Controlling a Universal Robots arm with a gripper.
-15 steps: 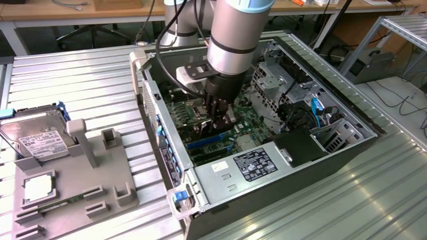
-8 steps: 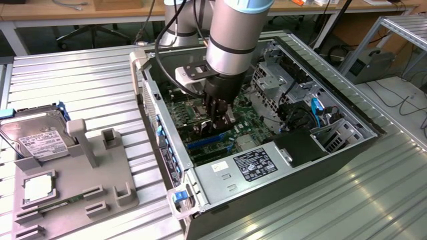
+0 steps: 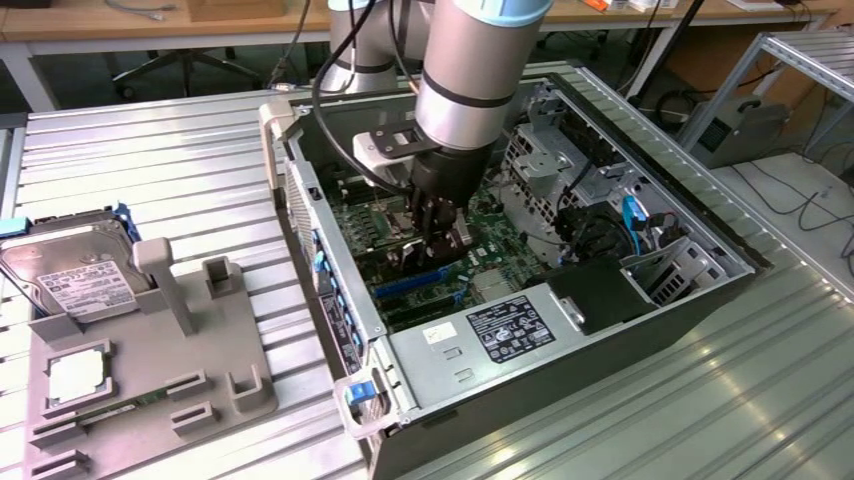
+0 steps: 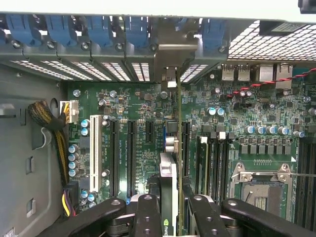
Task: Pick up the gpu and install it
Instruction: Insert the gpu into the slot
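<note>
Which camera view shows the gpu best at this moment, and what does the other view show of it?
The wrist view: the gpu stands edge-on between the jaws, over the motherboard slots, and its bracket is at the case's rear wall. The exterior view shows just a dark sliver of it under the arm.

Can't really read anything -- white stickers on the power supply (image 3: 514, 325) and hard drive (image 3: 74, 272), print too tiny.

Mostly metal, some matt black.
The desk (image 3: 160, 160) was ribbed, shiny metal; the case (image 3: 310, 215) dull grey sheet metal; the tool (image 4: 175, 210) matt black; the gpu (image 4: 169, 168) had a bare metal bracket.
</note>
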